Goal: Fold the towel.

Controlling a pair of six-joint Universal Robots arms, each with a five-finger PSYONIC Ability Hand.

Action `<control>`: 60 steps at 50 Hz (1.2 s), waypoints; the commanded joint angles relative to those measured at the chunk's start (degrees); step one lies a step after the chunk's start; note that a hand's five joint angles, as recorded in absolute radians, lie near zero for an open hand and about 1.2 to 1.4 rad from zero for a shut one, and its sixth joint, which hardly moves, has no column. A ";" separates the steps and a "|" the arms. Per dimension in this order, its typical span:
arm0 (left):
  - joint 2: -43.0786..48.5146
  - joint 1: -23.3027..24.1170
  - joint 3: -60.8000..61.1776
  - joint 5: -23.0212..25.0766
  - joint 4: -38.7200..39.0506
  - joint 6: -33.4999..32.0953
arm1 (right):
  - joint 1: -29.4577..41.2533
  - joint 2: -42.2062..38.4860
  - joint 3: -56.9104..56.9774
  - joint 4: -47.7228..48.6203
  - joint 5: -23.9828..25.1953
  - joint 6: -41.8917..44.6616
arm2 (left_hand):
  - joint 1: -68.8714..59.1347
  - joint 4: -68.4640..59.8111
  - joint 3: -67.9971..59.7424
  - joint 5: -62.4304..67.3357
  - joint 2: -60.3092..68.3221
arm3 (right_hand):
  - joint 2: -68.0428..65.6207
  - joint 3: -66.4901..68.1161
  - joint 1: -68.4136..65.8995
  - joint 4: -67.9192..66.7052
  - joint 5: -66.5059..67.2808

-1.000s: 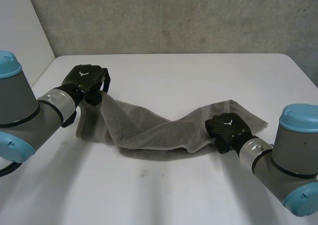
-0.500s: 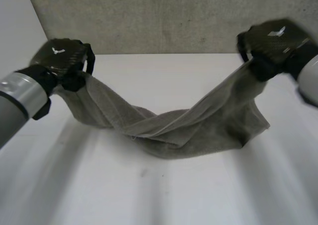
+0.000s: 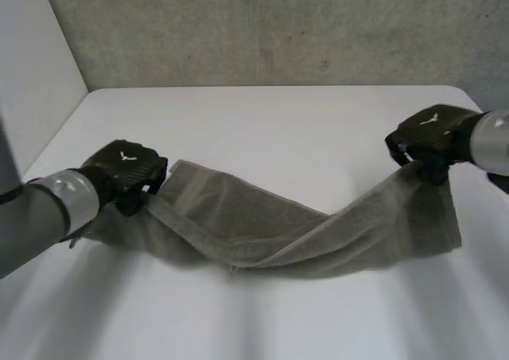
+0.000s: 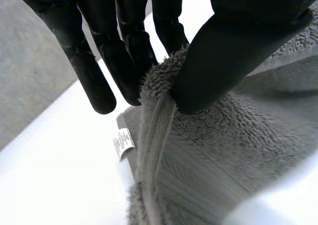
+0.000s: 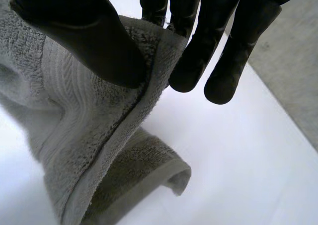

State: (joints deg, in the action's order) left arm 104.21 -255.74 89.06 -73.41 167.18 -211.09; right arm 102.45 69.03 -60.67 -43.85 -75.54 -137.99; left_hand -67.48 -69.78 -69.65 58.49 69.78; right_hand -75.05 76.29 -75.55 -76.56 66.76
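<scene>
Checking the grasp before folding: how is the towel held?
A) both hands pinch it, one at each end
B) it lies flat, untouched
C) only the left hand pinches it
A: the left hand and the right hand each pinch one end of the towel.

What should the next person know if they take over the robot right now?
Left hand: shut on the towel, pinching one end's edge near its label.
Right hand: shut on the towel's other end, thumb against fingers.
Towel: stretched between the hands, middle sagging onto the white table.
Done: both ends gripped.
Left: probably bring the ends together to make the fold, then let go.
</scene>
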 commanded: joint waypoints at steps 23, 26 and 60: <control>17.35 2.18 -52.94 -8.15 25.56 20.63 | 5.21 -19.20 46.52 32.69 -8.22 -12.83 | -12.52 -10.22 -10.35 11.51 10.22 | -4.95 3.71 -4.45 -3.44 3.24; 17.35 2.18 -49.79 -8.15 23.12 20.55 | 5.21 -17.28 40.13 31.47 -5.77 -12.83 | -12.52 -10.22 -10.35 11.51 10.22 | -4.95 3.71 -4.45 -3.44 3.24; 11.28 1.30 6.65 -4.20 25.83 -1.34 | 4.07 -6.10 -15.27 29.88 -3.82 -6.77 | -12.52 -10.22 -10.35 11.51 10.22 | -4.95 3.71 -4.45 -3.44 3.24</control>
State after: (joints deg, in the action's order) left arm 120.98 -253.86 91.18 -77.55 193.44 -212.37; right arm 107.42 53.79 -69.49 -13.94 -79.58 -145.04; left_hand -67.40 -69.80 -69.71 58.49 69.81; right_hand -75.99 76.27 -75.54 -76.56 66.93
